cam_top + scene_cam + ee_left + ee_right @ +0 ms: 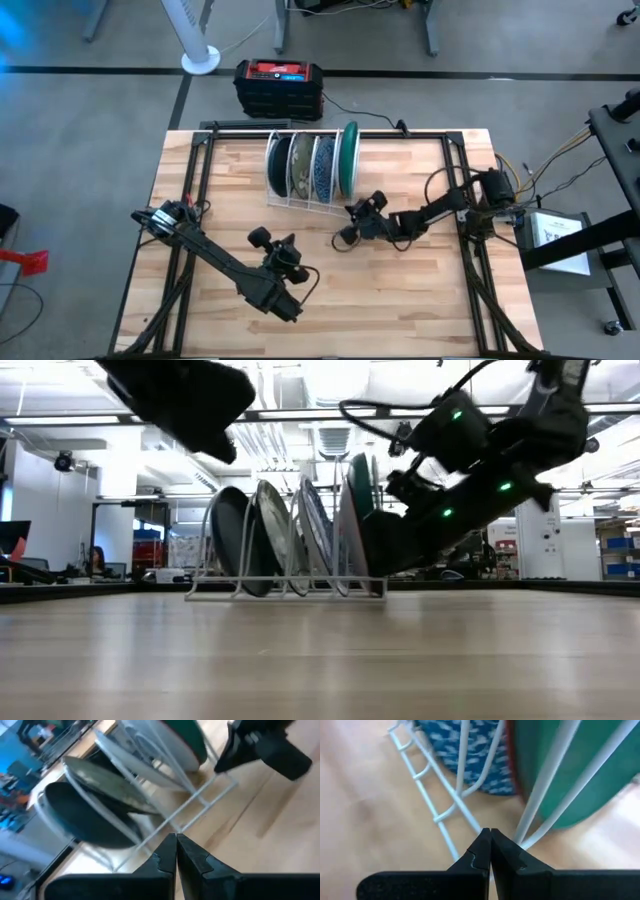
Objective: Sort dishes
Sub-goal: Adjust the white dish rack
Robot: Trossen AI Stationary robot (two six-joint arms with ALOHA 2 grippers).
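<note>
Plates (318, 163) upright in rack (300, 200) nr counter's (420, 290) far edge. Left gripper (263, 238) & right gripper (349, 222) nearby, both jaws clenched, empty.

Five round plates are seen standing on edge, side by side in a row, each held upright in a slot of a white wire rack (300, 203) near the far edge of the counter. From the left arm's side, a dark teal plate (273, 165) comes first, followed by an olive mottled plate (299, 166), a blue-and-white speckled plate (323, 167), and a plate of which only a thin red-edged rim (510, 757) can be made out, its pattern being hidden. A plain green plate (349, 158) stands last, nearest the right arm. In the low view the plates are shown leaning slightly, closely spaced.
</note>
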